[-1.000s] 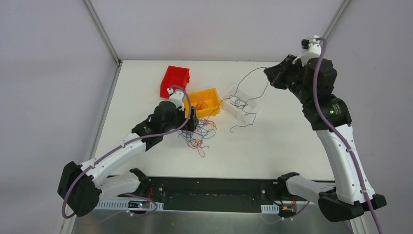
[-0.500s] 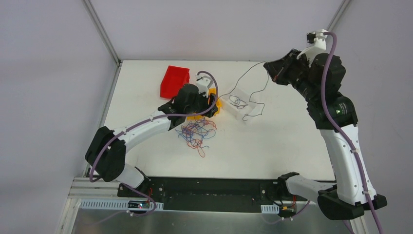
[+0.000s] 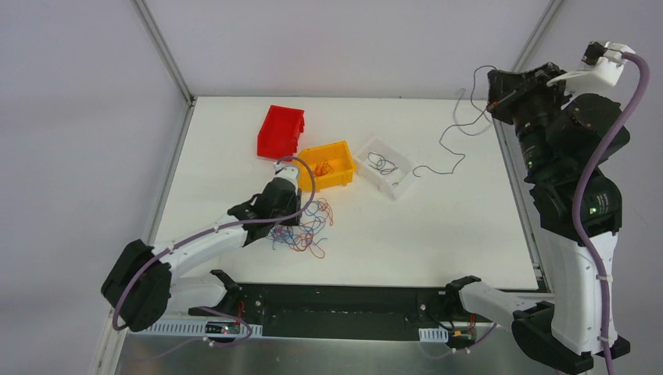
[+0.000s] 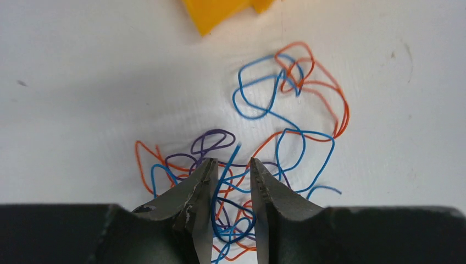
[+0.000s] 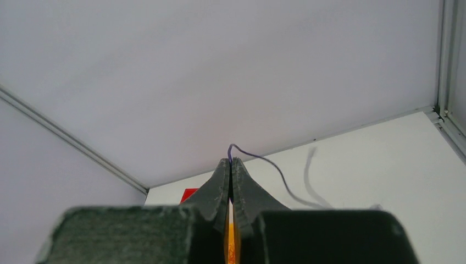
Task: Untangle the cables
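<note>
White worktop [image 3: 438, 234] carrying, toward its far left, a red bin [image 3: 280, 130], a yellow bin [image 3: 332, 180] and a white bin [image 3: 375, 178], the last two each containing a few loose strands. Just in front of the yellow bin lies the tangle of cables [image 3: 301, 230], blue, orange and purple, over which the left gripper [image 4: 231, 165] stands narrowly parted with strands running between its jaws. At far right, the raised right gripper [image 5: 231, 161] is clenched on a dark cable [image 3: 442, 143] that trails down to the worktop beside the white bin.
</note>
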`<state>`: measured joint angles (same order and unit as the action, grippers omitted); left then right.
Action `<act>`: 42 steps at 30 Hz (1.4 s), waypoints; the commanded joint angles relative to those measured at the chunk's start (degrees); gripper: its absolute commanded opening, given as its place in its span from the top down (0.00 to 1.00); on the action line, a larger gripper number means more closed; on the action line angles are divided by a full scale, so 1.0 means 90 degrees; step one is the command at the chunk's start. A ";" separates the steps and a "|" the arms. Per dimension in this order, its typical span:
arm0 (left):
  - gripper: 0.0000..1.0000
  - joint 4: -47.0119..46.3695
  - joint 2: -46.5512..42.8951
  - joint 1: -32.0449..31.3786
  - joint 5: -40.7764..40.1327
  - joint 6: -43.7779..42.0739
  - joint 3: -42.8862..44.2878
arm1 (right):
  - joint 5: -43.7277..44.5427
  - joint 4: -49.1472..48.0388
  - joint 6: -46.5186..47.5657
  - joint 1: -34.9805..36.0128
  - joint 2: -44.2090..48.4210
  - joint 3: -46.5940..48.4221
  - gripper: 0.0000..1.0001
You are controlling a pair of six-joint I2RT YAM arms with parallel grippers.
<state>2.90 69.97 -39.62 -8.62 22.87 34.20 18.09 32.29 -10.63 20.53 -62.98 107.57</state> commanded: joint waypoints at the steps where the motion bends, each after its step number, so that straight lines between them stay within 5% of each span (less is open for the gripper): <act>1: 0.71 0.0741 -0.0778 0.0162 -0.1139 0.0322 0.0085 | 0.0389 -0.0268 0.0070 -0.0024 0.0026 -0.0169 1.00; 7: 0.66 0.1202 -0.1237 0.0222 -0.1399 0.0358 0.0246 | -0.0038 -0.0357 -0.0064 -0.0019 0.0171 -0.0892 1.00; 15: 0.35 0.1191 -0.1872 0.0222 -0.0889 0.0083 0.0392 | 0.0071 -0.0555 -0.0113 -0.0021 0.0321 -0.2130 1.00; 18: 0.19 0.1192 -0.2017 0.0222 -0.0740 0.0066 0.0478 | 0.0071 -0.0545 -0.0081 -0.0032 0.0028 -0.2189 1.00; 24: 0.03 0.1259 -0.2146 0.0222 -0.0531 0.0057 0.0649 | -0.0082 -0.0583 -0.0032 -0.0073 -0.0434 -0.1803 1.00; 42: 0.01 0.1611 -0.2371 0.0222 -0.0585 0.0039 0.1117 | -0.0553 -0.0961 0.0075 -0.0151 -0.1394 -0.1011 1.00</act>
<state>16.82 49.06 -37.80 -13.96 23.55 41.17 14.79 26.76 -10.87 19.68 -73.78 95.57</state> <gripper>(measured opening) 0.990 0.009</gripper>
